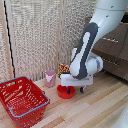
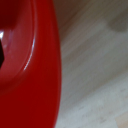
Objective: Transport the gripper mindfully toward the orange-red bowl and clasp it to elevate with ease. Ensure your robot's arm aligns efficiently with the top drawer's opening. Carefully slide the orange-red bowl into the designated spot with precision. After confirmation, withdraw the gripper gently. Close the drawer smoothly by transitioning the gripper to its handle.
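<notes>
The orange-red bowl [image 1: 64,92] sits on the wooden floor, in front of the pink cup. My gripper [image 1: 75,90] is down at the bowl's rim on the side toward the exterior view's right. One dark finger stands inside the bowl and the other just outside it, apart from each other. In the wrist view the bowl [image 2: 30,65] fills half the picture, very close, with bare wood beside it. The white arm [image 1: 90,45] comes down from the upper right. It partly hides the dark top drawer [image 1: 114,46] and its silver handle [image 1: 113,39].
A big red plastic basket [image 1: 22,100] stands at the exterior view's left front. A small pink cup [image 1: 50,77] and a patterned box [image 1: 63,68] stand behind the bowl, near the slatted wall. The dark cabinet fills the right background.
</notes>
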